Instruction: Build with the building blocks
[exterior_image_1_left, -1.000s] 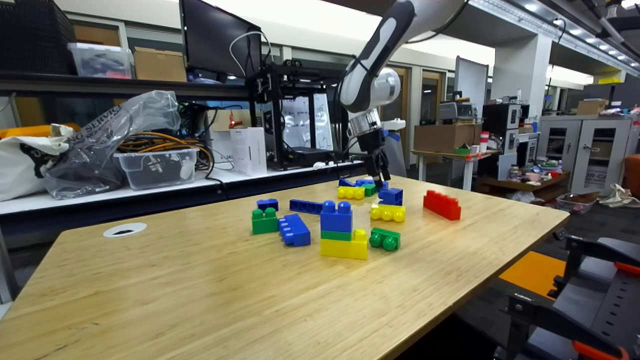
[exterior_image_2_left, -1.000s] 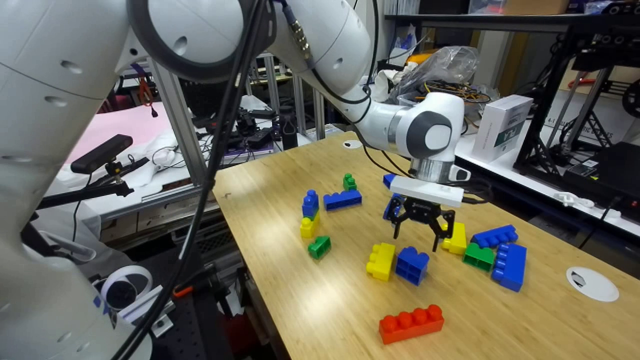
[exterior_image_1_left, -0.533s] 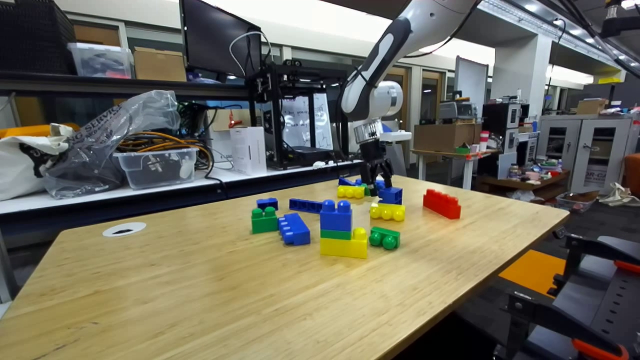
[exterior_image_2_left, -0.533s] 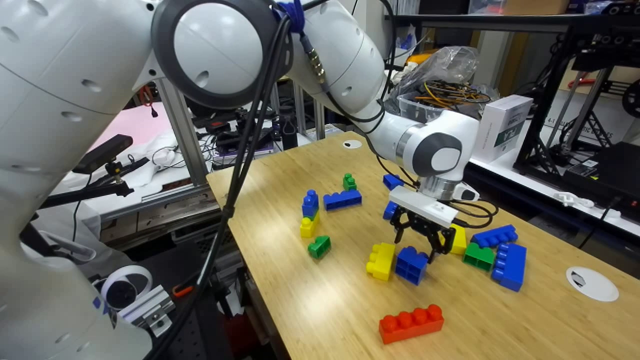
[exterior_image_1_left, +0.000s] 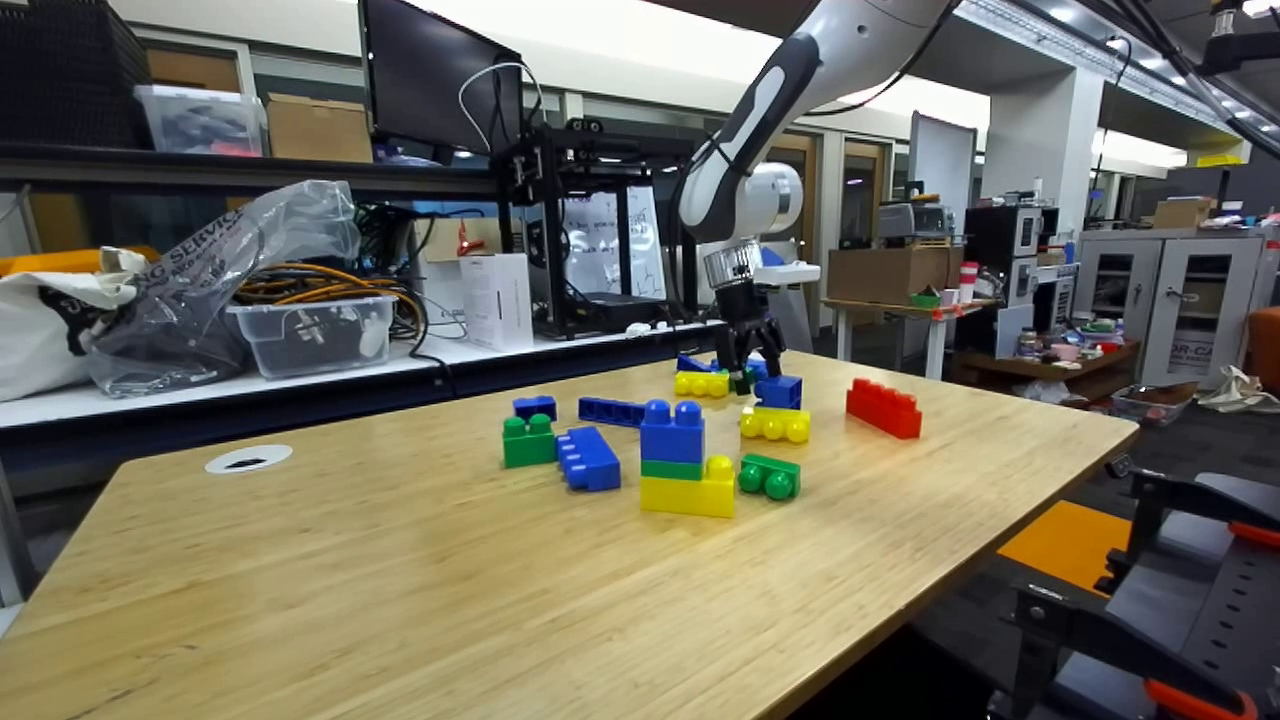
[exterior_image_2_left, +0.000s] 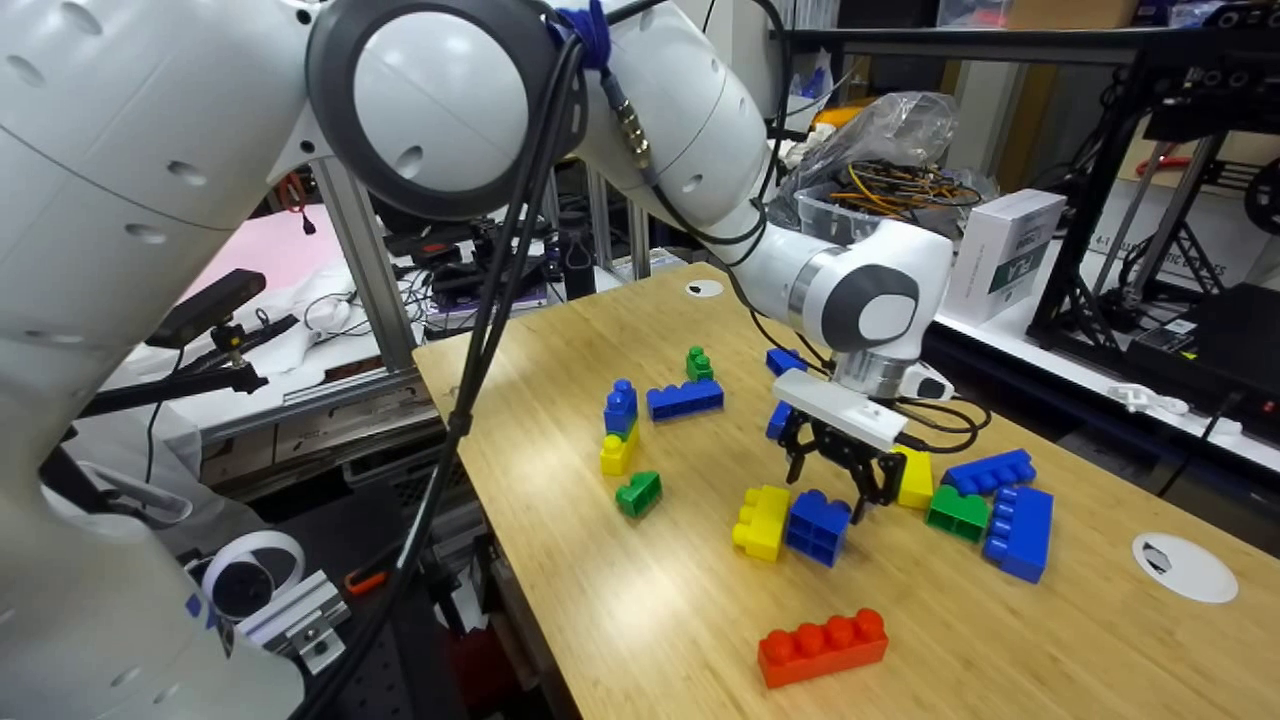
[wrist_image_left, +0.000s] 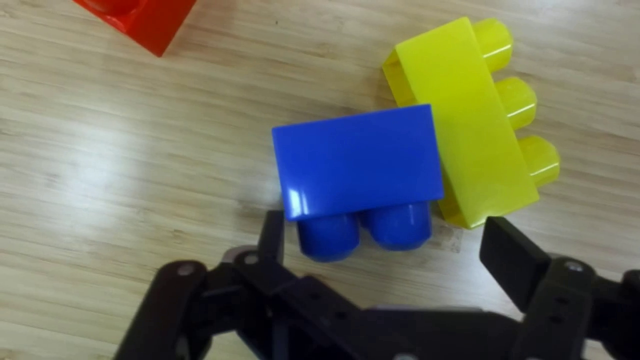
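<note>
A blue building block (wrist_image_left: 357, 162) lies on its side, studs toward my gripper (wrist_image_left: 382, 235) in the wrist view. It shows in both exterior views (exterior_image_1_left: 780, 393) (exterior_image_2_left: 818, 530). My gripper is open, low at the block's stud end. One finger is close by its corner; I cannot tell if they touch. The other finger is apart, past a yellow three-stud block (wrist_image_left: 467, 120), which lies right beside the blue one. A stack stands upright: a blue block (exterior_image_1_left: 672, 440) on a thin green block (exterior_image_1_left: 672, 471) on a yellow block (exterior_image_1_left: 688, 497).
A red block (exterior_image_2_left: 822, 648) lies near the blue one. A green block (exterior_image_1_left: 770, 478) lies beside the stack. Yellow (exterior_image_2_left: 914, 478), green (exterior_image_2_left: 958, 514) and blue blocks (exterior_image_2_left: 1020, 535) cluster behind the gripper. More blue (exterior_image_1_left: 590, 460) and green blocks (exterior_image_1_left: 529, 442) lie elsewhere on the table.
My gripper has come down toward the blue block and then shifted slightly toward the yellow block. The blue block has slid slightly toward the yellow block. The fingers stay open.
</note>
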